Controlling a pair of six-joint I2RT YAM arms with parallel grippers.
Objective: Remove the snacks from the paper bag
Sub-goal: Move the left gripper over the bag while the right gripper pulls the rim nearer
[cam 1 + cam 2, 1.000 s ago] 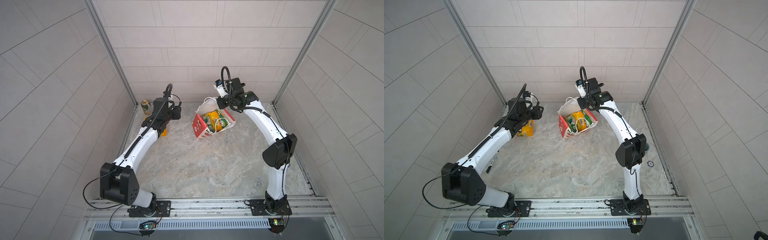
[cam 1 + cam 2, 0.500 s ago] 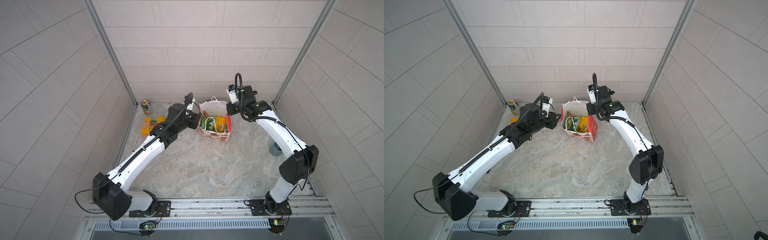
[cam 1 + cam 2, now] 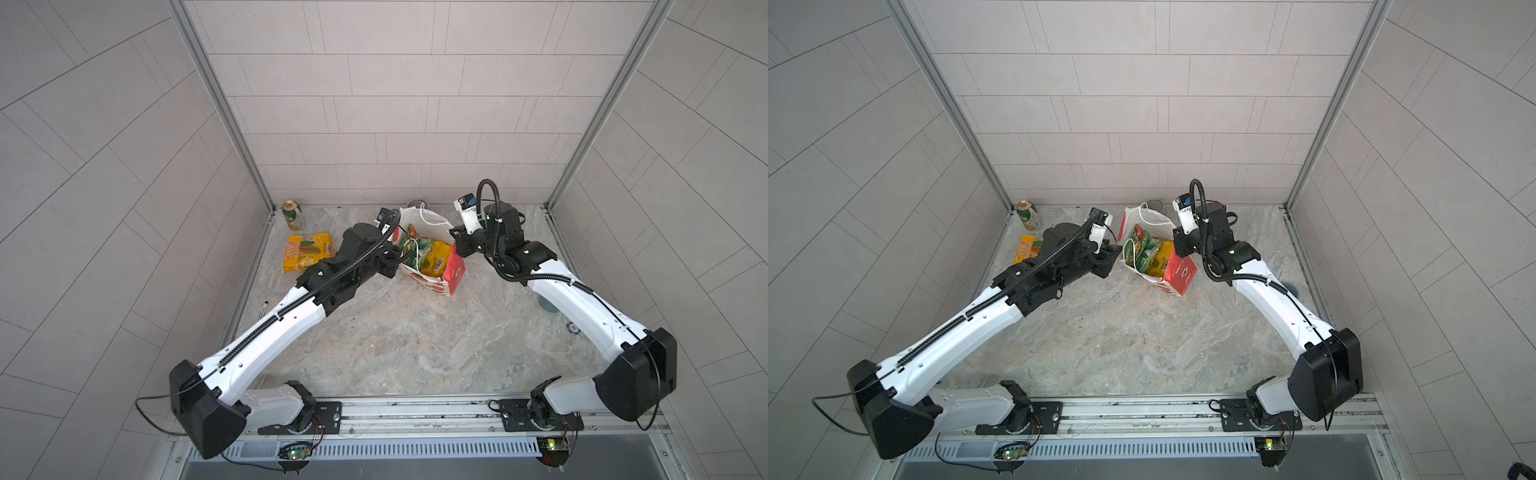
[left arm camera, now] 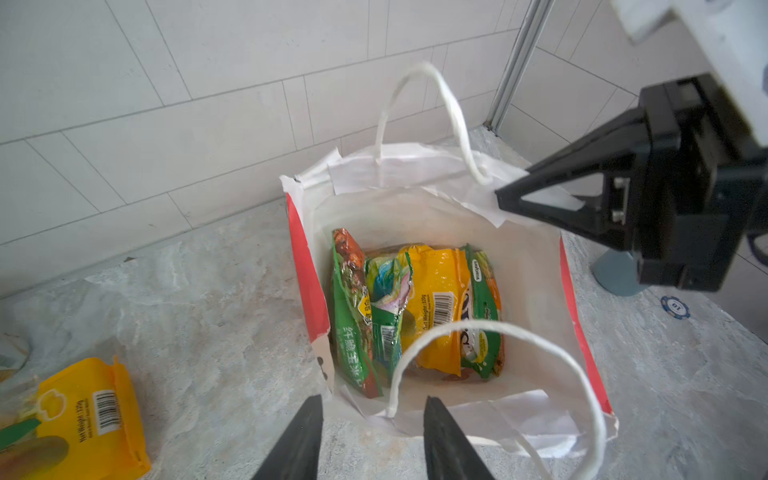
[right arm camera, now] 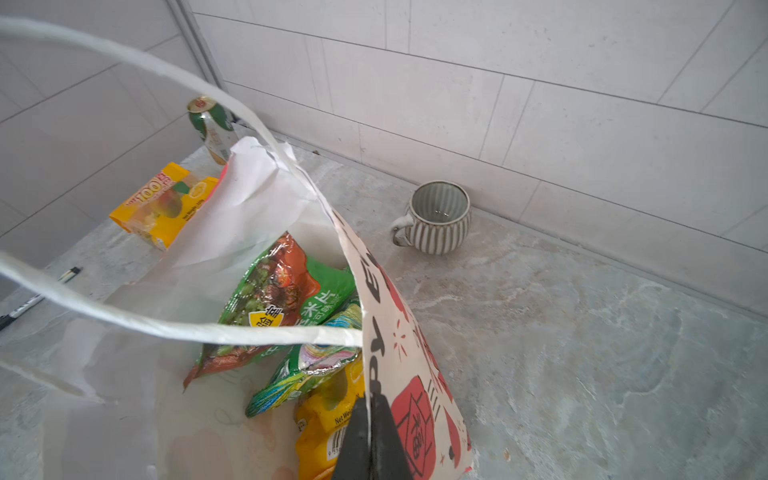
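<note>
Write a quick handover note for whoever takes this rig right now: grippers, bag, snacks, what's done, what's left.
Left gripper: open, empty, at the near rim of the paper bag.
Right gripper: shut on the bag's rim, holding the mouth open.
The bag stands upright on the table between the arms.
Done: one yellow-orange packet lies on the table, on the left arm's side of the bag.
Left: four inside, on edge: green chips packet, green-yellow packet, yellow packet, fourth packet.
</note>
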